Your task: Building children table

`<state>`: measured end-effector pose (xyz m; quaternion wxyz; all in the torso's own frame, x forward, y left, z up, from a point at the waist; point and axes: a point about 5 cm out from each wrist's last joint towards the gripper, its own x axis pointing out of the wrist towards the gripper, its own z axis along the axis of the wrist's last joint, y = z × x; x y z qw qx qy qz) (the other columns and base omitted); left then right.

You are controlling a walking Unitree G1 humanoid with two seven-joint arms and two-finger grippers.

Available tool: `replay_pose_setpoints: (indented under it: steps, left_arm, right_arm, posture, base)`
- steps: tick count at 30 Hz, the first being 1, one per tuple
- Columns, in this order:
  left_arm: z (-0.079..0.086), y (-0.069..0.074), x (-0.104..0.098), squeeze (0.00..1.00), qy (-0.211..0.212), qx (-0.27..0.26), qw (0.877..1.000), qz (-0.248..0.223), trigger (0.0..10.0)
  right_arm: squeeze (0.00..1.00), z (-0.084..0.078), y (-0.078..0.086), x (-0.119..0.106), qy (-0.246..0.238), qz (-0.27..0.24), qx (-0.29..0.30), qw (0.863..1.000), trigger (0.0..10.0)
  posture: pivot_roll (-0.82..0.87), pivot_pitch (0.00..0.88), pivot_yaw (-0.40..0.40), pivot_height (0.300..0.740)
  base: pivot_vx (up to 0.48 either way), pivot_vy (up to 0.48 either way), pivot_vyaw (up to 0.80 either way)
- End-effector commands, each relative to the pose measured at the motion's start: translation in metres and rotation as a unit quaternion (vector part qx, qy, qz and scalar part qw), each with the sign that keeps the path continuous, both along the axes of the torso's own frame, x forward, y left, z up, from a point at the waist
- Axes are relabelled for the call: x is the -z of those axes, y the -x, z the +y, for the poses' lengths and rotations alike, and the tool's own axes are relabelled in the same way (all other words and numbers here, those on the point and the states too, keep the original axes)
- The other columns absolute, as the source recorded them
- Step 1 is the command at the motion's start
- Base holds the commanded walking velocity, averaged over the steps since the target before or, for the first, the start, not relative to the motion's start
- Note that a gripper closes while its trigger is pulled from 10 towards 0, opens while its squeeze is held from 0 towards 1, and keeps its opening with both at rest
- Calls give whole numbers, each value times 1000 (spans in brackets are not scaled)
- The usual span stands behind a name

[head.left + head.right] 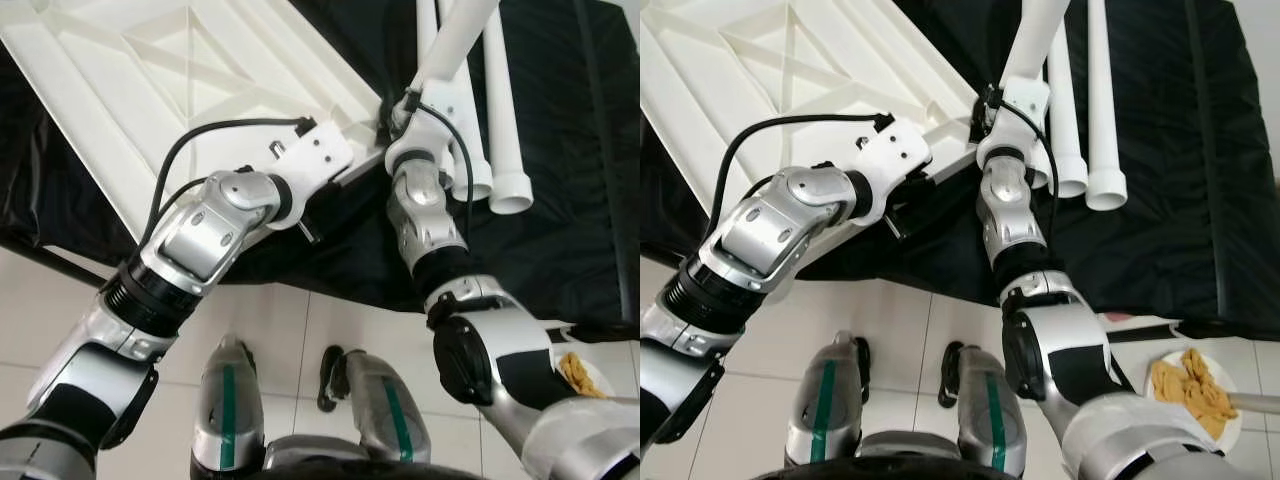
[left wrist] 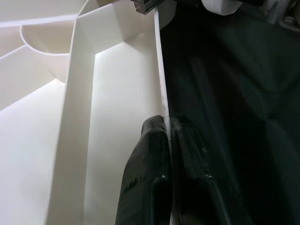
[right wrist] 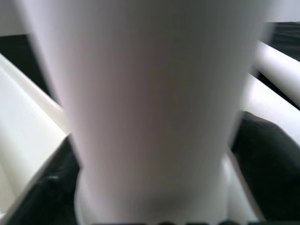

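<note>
Two grippers work: left gripper [image 2: 167, 140] jaws pinch the tabletop [image 1: 150, 90] rim, right gripper [image 3: 154, 154] clasps a leg [image 1: 1035, 45].

A large white plastic tabletop [image 1: 190, 90] with moulded ribs lies upside down on a black cloth [image 1: 560, 230] at the far left. The left silver arm [image 1: 190, 250] reaches to the tabletop's near right edge. The right silver arm [image 1: 425, 200] rises to a white plastic tube leg [image 1: 460, 35] held slanting above three more white tube legs [image 1: 505, 110] lying to the right. A white bucket with a yellow mop head sits on the pale tiled floor [image 1: 300, 330] near right.
</note>
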<state>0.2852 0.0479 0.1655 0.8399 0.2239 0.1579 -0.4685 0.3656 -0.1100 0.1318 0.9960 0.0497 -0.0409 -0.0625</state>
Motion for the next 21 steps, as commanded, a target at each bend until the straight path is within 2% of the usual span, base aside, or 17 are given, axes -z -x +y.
replay_pose_setpoints:
  steps: [1, 10, 11, 13, 14, 21]
  left_arm:
    - [-12, 4, -30, 0, 29, 45, 997, -57, 10000]
    - [-12, 3, -29, 0, 24, 40, 997, -58, 10000]
    - [-12, 3, -29, 616, 35, 39, 998, -47, 10000]
    - [-11, 3, -29, 616, 40, 38, 998, -41, 10000]
    - [-11, 3, -28, 1000, 42, 40, 998, -38, 10000]
    - [-12, 6, -29, 1000, 50, 52, 997, -27, 10000]
  right_arm:
    - [1000, -3, 6, 22, -8, 46, 2, 999, 10000]
    - [1000, -2, 6, 7, -22, -14, -41, 999, 10000]
    - [0, -2, 6, 0, -12, -40, -48, 998, 10000]
    - [0, -3, 6, -4, -11, -53, -54, 997, 10000]
    - [0, -3, 6, -5, -16, -54, -58, 997, 10000]
    - [0, -8, 4, -6, -16, -55, -61, 996, 10000]
  posture:
    - [178, 86, -76, 740]
    - [176, 83, -72, 740]
    - [174, 82, -71, 740]
    - [173, 83, -71, 740]
    - [173, 82, -71, 740]
    - [171, 79, -70, 740]
  base:
    - [0, 0, 0]
    - [0, 0, 0]
    - [0, 0, 0]
    - [0, 0, 0]
    - [0, 0, 0]
    - [0, 0, 0]
